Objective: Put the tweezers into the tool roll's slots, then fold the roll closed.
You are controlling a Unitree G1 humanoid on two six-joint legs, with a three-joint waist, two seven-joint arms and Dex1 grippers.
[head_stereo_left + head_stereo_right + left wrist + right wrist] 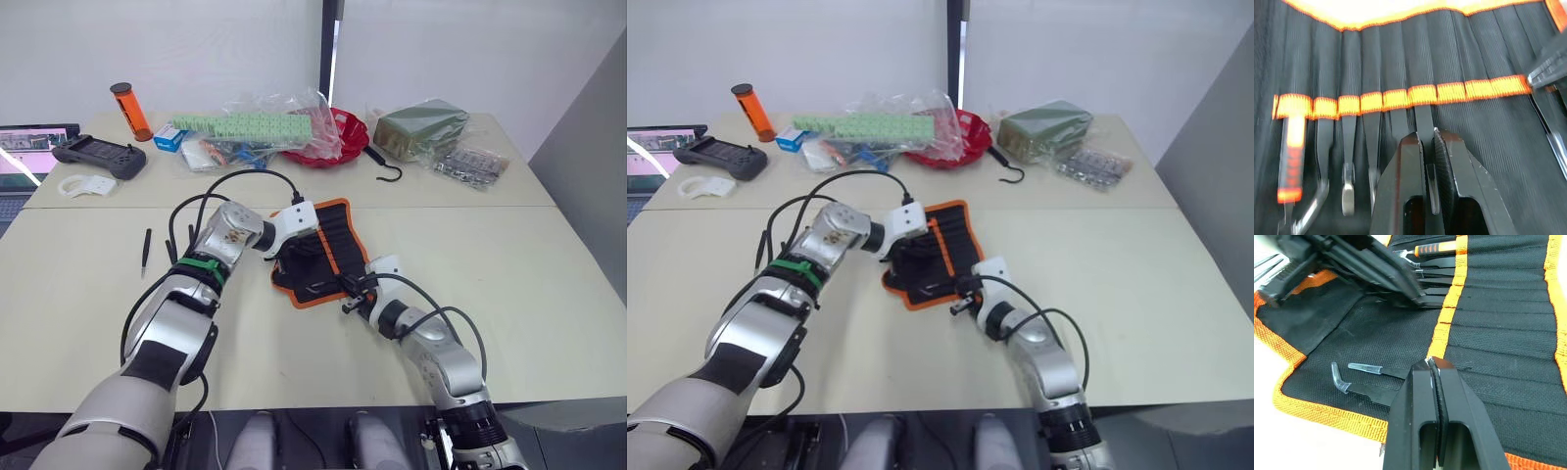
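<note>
The tool roll (333,245) lies open mid-table, black with orange edging. My left gripper (1428,136) is over its slots (1400,58), shut on a slim black tweezer (1433,196) whose tip runs under the orange strip (1449,91). Other tools sit in the neighbouring slots, one with an orange handle (1290,161). My right gripper (1432,363) is shut, its tips resting on the orange strip (1447,318) near the roll's near edge; I cannot tell whether it pinches fabric. Two tweezers (1371,369) with clear tip caps are tucked under the orange strip. More tweezers (146,252) lie on the table to the left.
Along the back stand an orange cylinder (129,111), a black handheld controller (100,156), plastic bags with green blocks (255,125), a red bowl (348,137), a dark green packet (421,127) and a black hook (390,171). A laptop (24,147) is at far left.
</note>
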